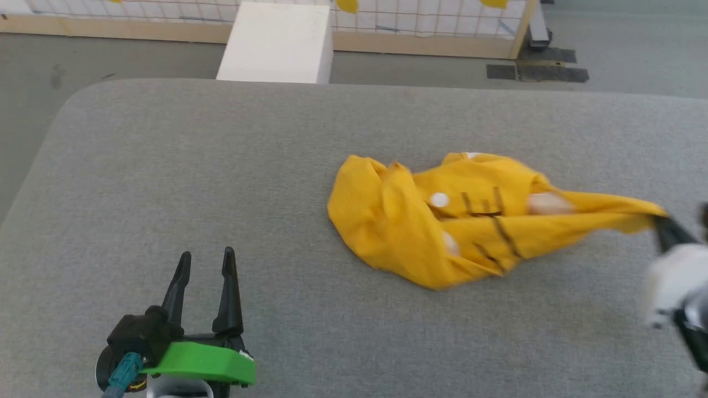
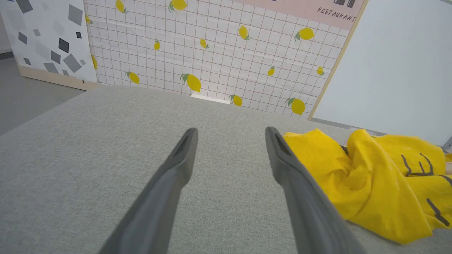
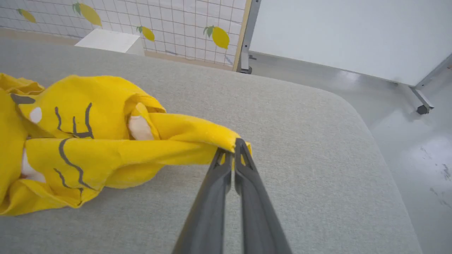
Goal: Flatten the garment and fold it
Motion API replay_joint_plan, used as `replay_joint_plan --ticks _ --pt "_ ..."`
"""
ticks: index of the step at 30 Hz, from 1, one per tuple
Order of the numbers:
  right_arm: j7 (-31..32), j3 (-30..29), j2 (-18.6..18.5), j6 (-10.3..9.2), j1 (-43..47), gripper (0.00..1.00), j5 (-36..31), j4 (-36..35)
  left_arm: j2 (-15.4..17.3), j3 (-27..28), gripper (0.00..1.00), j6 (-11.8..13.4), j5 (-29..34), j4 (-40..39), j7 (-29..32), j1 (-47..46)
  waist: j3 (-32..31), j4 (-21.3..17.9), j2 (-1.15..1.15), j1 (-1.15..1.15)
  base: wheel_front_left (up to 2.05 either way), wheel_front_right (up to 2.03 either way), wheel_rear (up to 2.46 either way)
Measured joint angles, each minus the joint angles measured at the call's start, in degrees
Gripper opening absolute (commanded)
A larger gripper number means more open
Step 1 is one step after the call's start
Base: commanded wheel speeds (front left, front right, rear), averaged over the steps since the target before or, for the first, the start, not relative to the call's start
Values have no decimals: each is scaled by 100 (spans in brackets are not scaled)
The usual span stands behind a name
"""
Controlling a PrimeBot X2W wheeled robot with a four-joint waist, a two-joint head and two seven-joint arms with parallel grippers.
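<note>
We see our right claw point(image 1: 666, 229) blurred and cut off, clamped on a stretched corner of the crumpled bright yellow T-shirt point(image 1: 420, 221) on the grey fabric surface point(image 1: 193, 166); our left claw point(image 1: 206, 262) gapes empty, well apart.

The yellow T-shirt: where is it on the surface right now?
In the head view the yellow T-shirt lies crumpled right of centre on the grey padded table, one end pinched by the right gripper. The open left gripper stands apart at lower left.
</note>
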Motion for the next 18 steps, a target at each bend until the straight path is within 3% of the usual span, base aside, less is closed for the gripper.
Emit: replay_joint_plan --ticks 6,10,12,13,18 --pt "113 -1365 163 0 825 0 -311 -12 -3 30 100 -56 15 -3 -1 -12 199 -106 0 0 0 0 0" --pt "49 -1729 452 0 1134 0 -444 349 -3 26 100 -91 32 54 -1 -31 310 -120 0 0 0 0 0" --pt "-141 -1801 539 0 1118 71 -561 474 -3 22 100 -96 33 74 -1 -36 333 -123 0 0 0 0 0" --pt "-231 -1834 577 0 1086 100 -635 531 -3 18 100 -96 34 90 -1 -38 331 -123 0 0 0 0 0" --pt "-546 -1548 678 0 694 100 -659 389 -2 -13 100 -97 48 156 0 -51 255 -101 0 0 0 0 0"
